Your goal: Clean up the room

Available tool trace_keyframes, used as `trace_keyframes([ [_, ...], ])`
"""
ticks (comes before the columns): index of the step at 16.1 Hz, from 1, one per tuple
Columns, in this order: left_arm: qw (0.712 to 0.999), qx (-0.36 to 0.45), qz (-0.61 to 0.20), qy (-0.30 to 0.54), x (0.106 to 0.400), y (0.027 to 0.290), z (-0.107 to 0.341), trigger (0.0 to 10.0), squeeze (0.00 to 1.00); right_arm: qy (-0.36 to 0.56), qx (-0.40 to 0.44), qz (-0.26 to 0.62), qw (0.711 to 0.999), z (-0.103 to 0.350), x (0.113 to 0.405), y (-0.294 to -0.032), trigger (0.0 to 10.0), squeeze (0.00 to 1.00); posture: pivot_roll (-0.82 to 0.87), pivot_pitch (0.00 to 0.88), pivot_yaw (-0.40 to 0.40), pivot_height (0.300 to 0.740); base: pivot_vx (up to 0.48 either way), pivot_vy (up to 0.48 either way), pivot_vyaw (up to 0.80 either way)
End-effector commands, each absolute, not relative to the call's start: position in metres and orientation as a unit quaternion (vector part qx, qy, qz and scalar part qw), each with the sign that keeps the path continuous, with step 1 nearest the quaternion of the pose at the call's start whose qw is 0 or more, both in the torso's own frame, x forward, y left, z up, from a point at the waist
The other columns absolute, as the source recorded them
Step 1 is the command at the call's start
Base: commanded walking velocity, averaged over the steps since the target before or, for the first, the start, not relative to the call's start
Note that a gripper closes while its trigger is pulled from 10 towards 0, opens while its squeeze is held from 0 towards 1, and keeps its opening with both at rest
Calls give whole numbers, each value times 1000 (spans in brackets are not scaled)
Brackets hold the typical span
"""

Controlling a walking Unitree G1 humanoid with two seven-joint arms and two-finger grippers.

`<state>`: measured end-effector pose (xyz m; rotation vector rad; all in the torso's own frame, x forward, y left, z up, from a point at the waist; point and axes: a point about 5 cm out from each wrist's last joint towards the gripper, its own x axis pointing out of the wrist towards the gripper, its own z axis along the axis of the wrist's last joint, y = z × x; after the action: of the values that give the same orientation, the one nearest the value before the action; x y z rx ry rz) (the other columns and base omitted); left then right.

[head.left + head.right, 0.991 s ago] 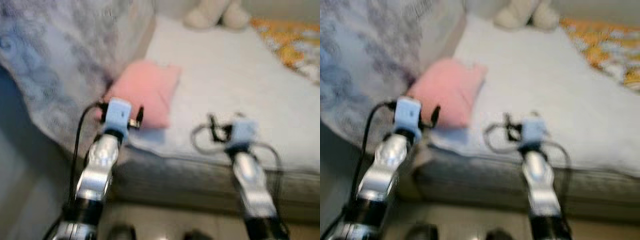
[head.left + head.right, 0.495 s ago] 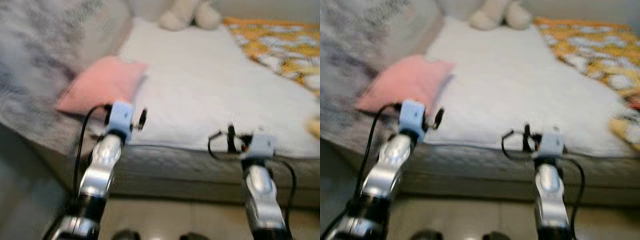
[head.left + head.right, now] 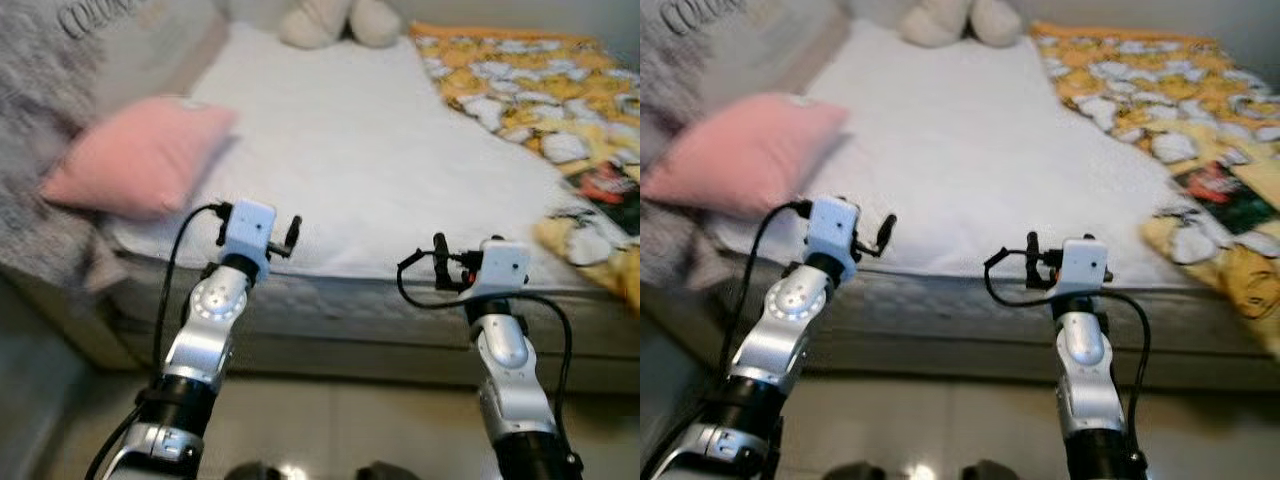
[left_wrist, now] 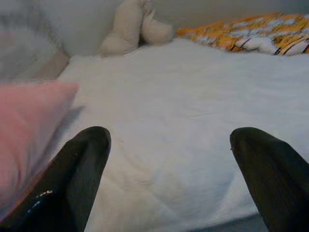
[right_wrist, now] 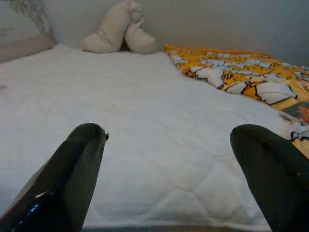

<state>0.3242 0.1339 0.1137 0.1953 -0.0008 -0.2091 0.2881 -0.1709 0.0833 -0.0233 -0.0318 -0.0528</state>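
Pale floor (image 3: 330, 420) lies nearest, below the bed's grey edge. Both arms reach toward the bed (image 3: 340, 150): left pincer (image 4: 166, 159) and right pincer (image 5: 169, 159) each hang spread wide and empty over the white mattress. A pink pillow (image 3: 130, 155) rests at the left side (beside a grey blanket), an orange patterned quilt (image 3: 530, 90) at right, a beige plush toy (image 3: 325, 20) farthest. Since a second ago the camera swung right, revealing the quilt.
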Motion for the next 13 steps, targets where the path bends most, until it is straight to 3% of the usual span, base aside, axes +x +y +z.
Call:
trace_keyframes([
  [1, 992, 89, -90, -3, 324, 143, 114, 10000, 0, -28, -2, -12, 1000, 88, 288, -166, 10000, 0, 8, 0, 15, 710, 0, -420, 0],
  [13, 990, 76, -122, -1, 328, 126, 115, 10000, 0, -16, 0, -9, 1000, 81, 286, -166, 10000, 0, -11, 0, 27, 710, 0, -420, 0],
])
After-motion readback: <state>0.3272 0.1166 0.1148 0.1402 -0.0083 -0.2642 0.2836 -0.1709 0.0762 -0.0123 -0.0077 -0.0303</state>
